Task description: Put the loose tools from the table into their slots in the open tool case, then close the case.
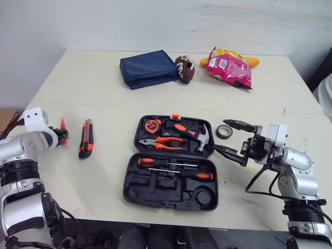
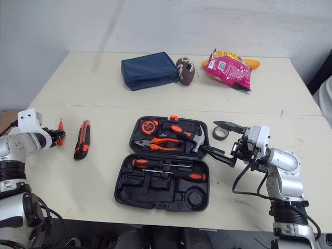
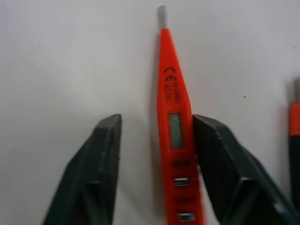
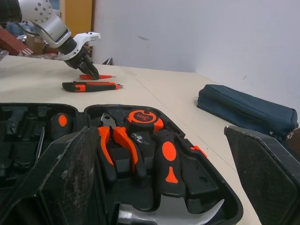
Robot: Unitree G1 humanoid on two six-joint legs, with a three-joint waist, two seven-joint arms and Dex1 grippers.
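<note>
The tool case (image 1: pixel 155 184) lies open flat in the middle of the table (image 1: pixel 104 98). Its far half holds a tape measure (image 1: pixel 152 125), pliers (image 1: pixel 163 141) and a hammer (image 1: pixel 203 139); its near half holds two screwdrivers (image 1: pixel 171 162).

Out at 9 o'clock from the case lies a black-and-orange utility knife (image 1: pixel 86 138), and beyond it, in the same direction, an orange tester pen (image 3: pixel 171 117). The left gripper (image 3: pixel 156 123) sits over that pen with its fingers (image 3: pixel 101 164) spread apart. The pen lies between them, close against one finger and clear of the other.

At 2 o'clock, just beside the case, is a roll of tape (image 1: pixel 224 132). The right gripper (image 1: pixel 232 139) hangs next to it with its fingers (image 1: pixel 238 125) wide apart, holding nothing.

Along the far edge sit a blue pouch (image 1: pixel 148 68) at 12 o'clock, a small brown toy (image 1: pixel 185 69) touching it, and a pink snack bag (image 1: pixel 229 66) at 1 o'clock.
</note>
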